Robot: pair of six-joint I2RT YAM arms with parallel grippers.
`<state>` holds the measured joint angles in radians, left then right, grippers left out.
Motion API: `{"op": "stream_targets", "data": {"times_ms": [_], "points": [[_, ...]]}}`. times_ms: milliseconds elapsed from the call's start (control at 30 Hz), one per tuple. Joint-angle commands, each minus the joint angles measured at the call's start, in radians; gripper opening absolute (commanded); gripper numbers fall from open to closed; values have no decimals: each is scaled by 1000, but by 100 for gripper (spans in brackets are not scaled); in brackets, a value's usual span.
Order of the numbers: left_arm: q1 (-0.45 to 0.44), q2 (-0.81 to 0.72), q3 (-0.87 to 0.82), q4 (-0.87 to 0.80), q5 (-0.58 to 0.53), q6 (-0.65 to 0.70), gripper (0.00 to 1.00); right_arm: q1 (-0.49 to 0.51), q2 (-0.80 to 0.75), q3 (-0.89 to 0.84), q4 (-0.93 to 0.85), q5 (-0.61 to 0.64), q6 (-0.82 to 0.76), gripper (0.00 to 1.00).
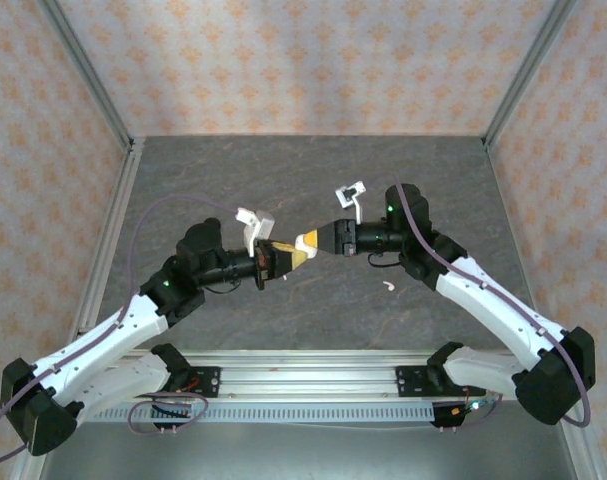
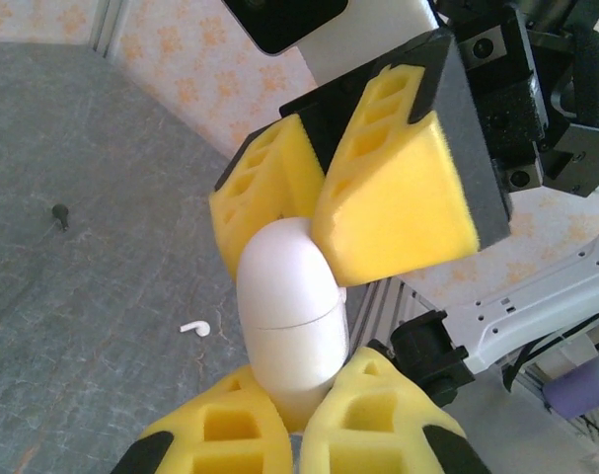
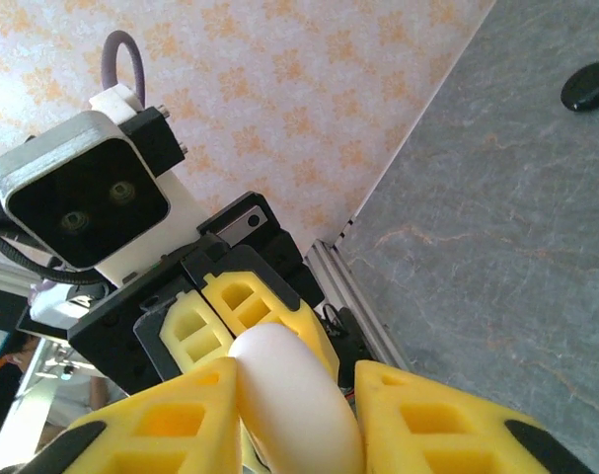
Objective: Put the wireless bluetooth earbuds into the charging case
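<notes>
The white charging case [image 2: 289, 316] is held off the table, lid closed, with my left gripper [image 2: 304, 373] shut on its lower end. My right gripper [image 3: 291, 367] meets it from the opposite side and straddles the lid end of the case [image 3: 299, 405]. One of its pads touches the case and a thin gap shows at the other. In the top view the two grippers [image 1: 283, 260] [image 1: 305, 243] meet tip to tip over the table's middle. Two white earbuds lie on the table. A tiny black earbud [image 2: 59, 211] lies farther off.
A small dark oval object [image 3: 587, 86] lies on the grey table [image 1: 313, 170] beyond the grippers. Aluminium frame posts [image 1: 103, 110] and patterned walls close in the left, right and back sides. The arm bases sit on a rail [image 1: 303, 380] at the near edge.
</notes>
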<state>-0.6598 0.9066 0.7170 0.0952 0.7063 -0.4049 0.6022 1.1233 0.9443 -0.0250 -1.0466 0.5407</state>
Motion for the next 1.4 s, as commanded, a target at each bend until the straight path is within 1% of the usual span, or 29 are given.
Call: {"op": "stream_targets", "data": {"times_ms": [0,133,267,300,433,533,933,967,1067,1100,1200,1233,1267,1367], "points": [[6,7,28,69,21,-32,0,11,0,17,45,-28,1,26],[14,22,34,77,28,-63,0,12,-9,17,52,-27,3,18],[19,35,41,84,36,-87,0,13,-14,13,60,-24,7,14],[20,38,43,85,38,-92,2,13,-14,13,63,-21,8,13],[20,46,46,98,53,-107,16,14,-16,11,71,-16,11,11],[20,47,47,104,58,-113,23,12,-16,11,73,-16,12,11],[20,54,47,118,68,-123,35,12,-14,8,70,-12,12,10],[21,54,49,115,68,-120,35,12,-14,8,71,-12,11,10],[21,50,48,102,64,-109,27,14,-16,7,59,-6,2,9],[23,47,47,96,61,-104,23,12,-17,8,52,-3,-2,9],[25,36,45,77,54,-90,5,13,-20,8,44,0,-8,9],[24,32,44,68,49,-83,0,13,-21,10,40,2,-11,10],[24,27,44,59,43,-74,0,13,-23,11,34,3,-13,13],[25,3,29,55,23,-52,0,12,-29,13,30,1,-19,32]]}}
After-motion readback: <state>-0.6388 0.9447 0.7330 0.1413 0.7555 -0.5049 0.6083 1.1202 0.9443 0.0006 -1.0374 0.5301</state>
